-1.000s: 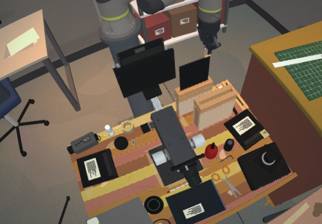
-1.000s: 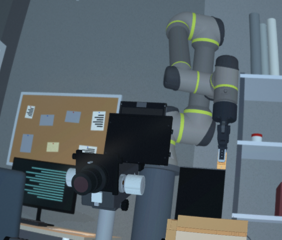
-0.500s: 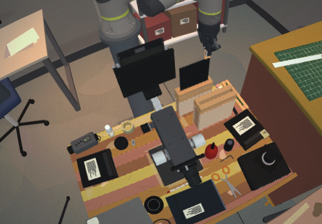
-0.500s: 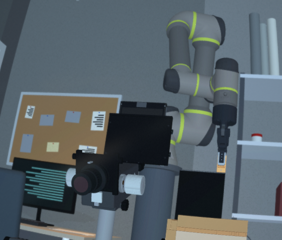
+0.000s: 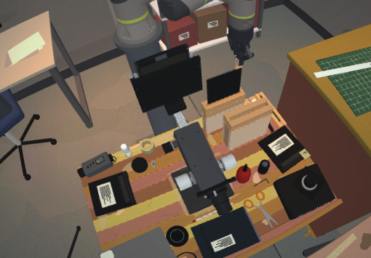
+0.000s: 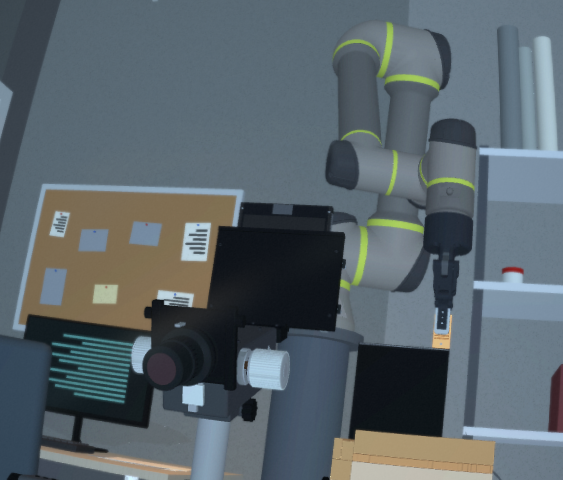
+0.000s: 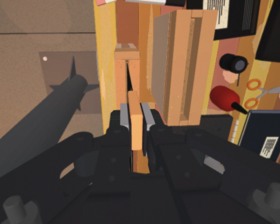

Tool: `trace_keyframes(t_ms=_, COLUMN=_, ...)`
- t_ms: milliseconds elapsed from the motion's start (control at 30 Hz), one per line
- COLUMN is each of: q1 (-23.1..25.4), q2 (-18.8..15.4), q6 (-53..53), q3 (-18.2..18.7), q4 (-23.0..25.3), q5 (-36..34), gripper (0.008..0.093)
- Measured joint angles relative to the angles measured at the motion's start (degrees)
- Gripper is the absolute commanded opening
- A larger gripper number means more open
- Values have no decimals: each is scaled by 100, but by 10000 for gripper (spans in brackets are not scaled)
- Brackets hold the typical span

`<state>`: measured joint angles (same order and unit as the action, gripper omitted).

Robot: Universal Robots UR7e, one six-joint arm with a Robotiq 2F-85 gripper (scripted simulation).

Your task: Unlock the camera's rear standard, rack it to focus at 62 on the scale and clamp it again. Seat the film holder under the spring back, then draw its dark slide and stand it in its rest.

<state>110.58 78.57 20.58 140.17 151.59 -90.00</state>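
The dark slide (image 5: 223, 85) (image 6: 398, 390) is a thin black sheet with an orange tab (image 6: 442, 330) (image 7: 135, 118) at its top corner. I hold it by that tab in my closed gripper (image 5: 240, 61) (image 6: 442, 316) (image 7: 135, 114). The slide hangs upright with its lower edge in the slot of the wooden rest (image 5: 222, 111) (image 7: 126, 75) at the bench's far edge. The view camera (image 5: 198, 158) (image 6: 204, 356) stands mid-bench on its rail. Its black rear standard (image 5: 167, 78) (image 6: 276, 276) carries the film holder (image 6: 285, 216) at the back.
A second wooden slotted box (image 5: 249, 124) (image 7: 181, 65) stands right beside the rest. A red blower (image 5: 243, 173) (image 7: 224, 98), scissors (image 5: 262, 207), a lens cap and black holders lie on the bench. The robot's grey pedestal (image 6: 310, 392) and a shelf unit (image 6: 535, 289) flank the slide.
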Motion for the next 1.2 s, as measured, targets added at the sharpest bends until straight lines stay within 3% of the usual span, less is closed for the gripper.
trace_keyframes(t_ms=600, q1=0, q2=-10, q6=0, q3=2, q4=12, q5=0, gripper=80)
trace_keyframes(t_ms=1100, q1=0, q2=-10, q6=0, q3=2, q4=13, q5=0, gripper=380)
trace_keyframes(t_ms=1200, q1=0, q2=-10, q6=0, q3=2, q4=13, q5=0, gripper=380)
